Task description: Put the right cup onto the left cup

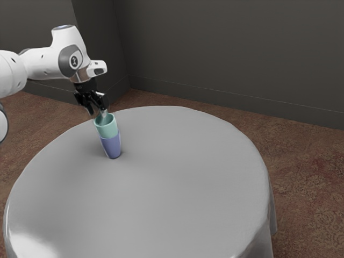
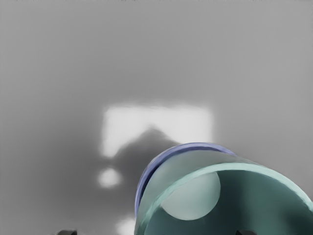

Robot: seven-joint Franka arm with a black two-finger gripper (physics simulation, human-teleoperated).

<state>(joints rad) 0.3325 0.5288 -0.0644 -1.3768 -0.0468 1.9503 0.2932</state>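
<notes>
My gripper is at the teal cup's rim in the exterior view, its fingers spread, one over the cup's mouth and the other outside the wall. The teal cup stands in the blue-violet cup, upper part showing, with a slight lean. From the wrist view, my gripper has its two dark fingertips far apart at the lower edge. There the teal cup has its mouth toward the camera, and the blue-violet cup shows as a rim around it. The teal cup's lower part is hidden inside.
Both cups are on a round table with a grey cloth, near its far left edge in the exterior view. Beyond the table are brown carpet and a dark wall.
</notes>
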